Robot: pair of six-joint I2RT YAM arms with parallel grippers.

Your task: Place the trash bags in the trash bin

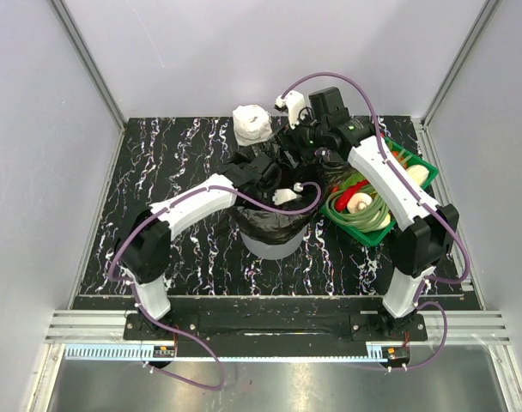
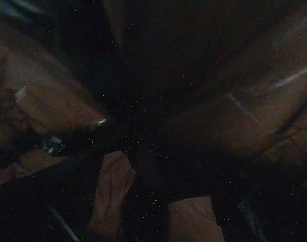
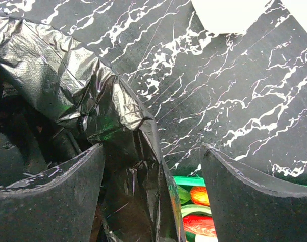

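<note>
Step in hand, as I am reading it: seating the trash bags (image 3: pixel 93 101) down inside the trash bin (image 1: pixel 270 247) and getting the loose film over its rim.

To do it well, I am thinking the left gripper (image 1: pixel 272 182) should be pressing the film toward the floor and wall of the bin without snagging it. The right gripper (image 3: pixel 152 151) should be taking only the outer fold, pinching a single thickness near the edge and drawing it out and down over the lip. A deep bite would be bunching the film and could be tipping the light bin. The green basket (image 3: pixel 186 180) is sitting just under the right fingers, so a low pass could be clipping it.

Jaws: the right ones are standing wide apart, pinching nothing. The left ones are sitting in the dark inside the bag. The left wrist view is showing only dim brownish folds, but those jaws are spread wide open.

Where the film is lying: a crumpled, glossy ridge is rising between the right jaws, hugging the finger nearer the bin and standing apart from the other one. Beyond the tips the marbled tabletop (image 3: pixel 219 91) is showing. The rest of the film is spilling past the bin-side finger into the bin's mouth. Around the left jaws it is lying on all sides, close against the camera
</note>
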